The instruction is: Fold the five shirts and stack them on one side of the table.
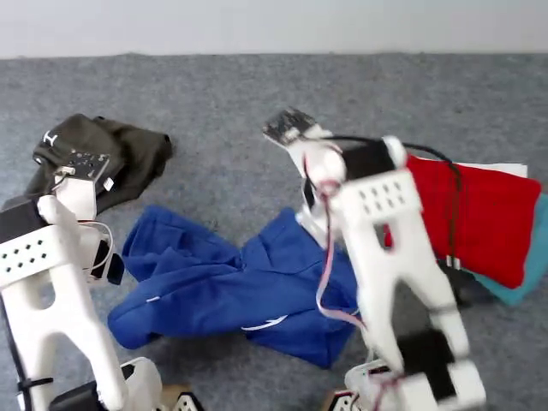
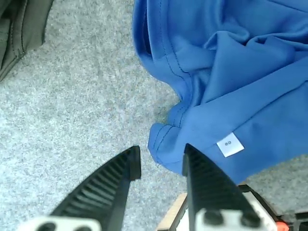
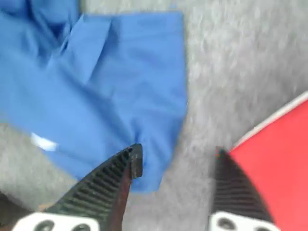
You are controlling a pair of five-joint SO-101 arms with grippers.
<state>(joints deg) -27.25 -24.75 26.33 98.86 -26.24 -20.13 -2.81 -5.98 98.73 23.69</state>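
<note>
1. Blue shirt: crumpled, unfolded, mid-table, btwn both arms.
2. Stack: red shirt folded atop teal shirt, by R arm. Olive shirt heaped, well apart.
3. L gripper: jaws parted, empty, at blue hem corner; contact unclear.
4. R gripper: jaws parted, empty, btwn blue edge & red shirt.
5. Risk (est.): R jaw could snag red shirt and drag the stack. Pinching only one layer would prob. bunch the blue fabric further.
</note>
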